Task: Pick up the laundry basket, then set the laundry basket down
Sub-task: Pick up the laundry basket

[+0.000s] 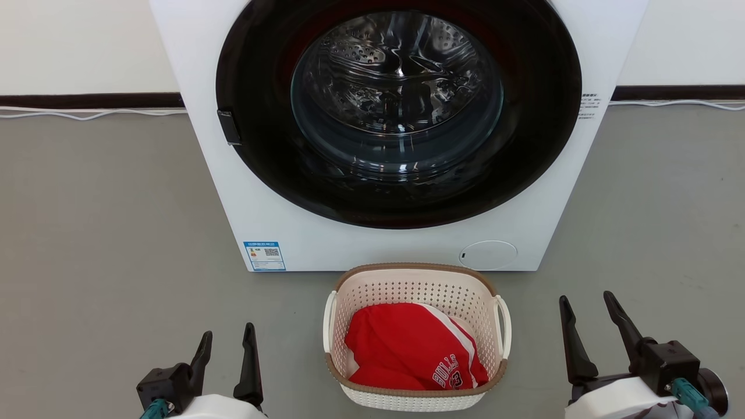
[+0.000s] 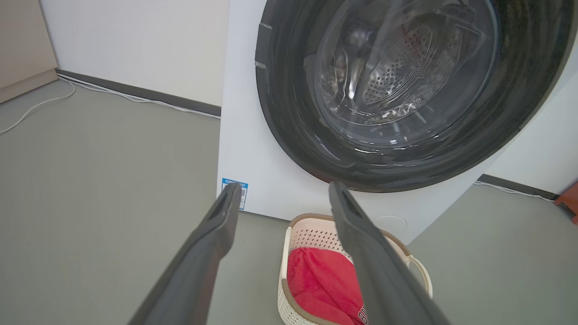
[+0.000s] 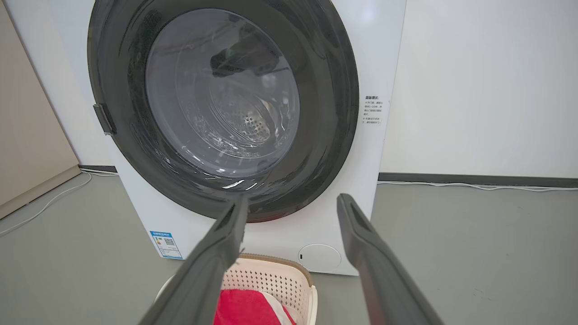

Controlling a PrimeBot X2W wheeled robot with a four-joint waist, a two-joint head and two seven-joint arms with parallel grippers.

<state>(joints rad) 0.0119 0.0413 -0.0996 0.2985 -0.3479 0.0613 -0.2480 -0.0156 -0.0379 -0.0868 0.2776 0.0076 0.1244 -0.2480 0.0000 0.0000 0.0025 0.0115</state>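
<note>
Grey floor, laundry basket between left claw and right claw, untouched

The head camera looks forward and steeply down from above. It takes in the front of the washing machine and the grey floor, with the laundry basket close at bottom centre. The left gripper and right gripper sit in the lower corners. The left wrist camera sits low and left of the basket, facing the machine at a slant, so the door leans in frame. The right wrist camera sits low and right of the basket, facing the door almost squarely. All three views share the door, the blue label and the basket's far rim.
</note>
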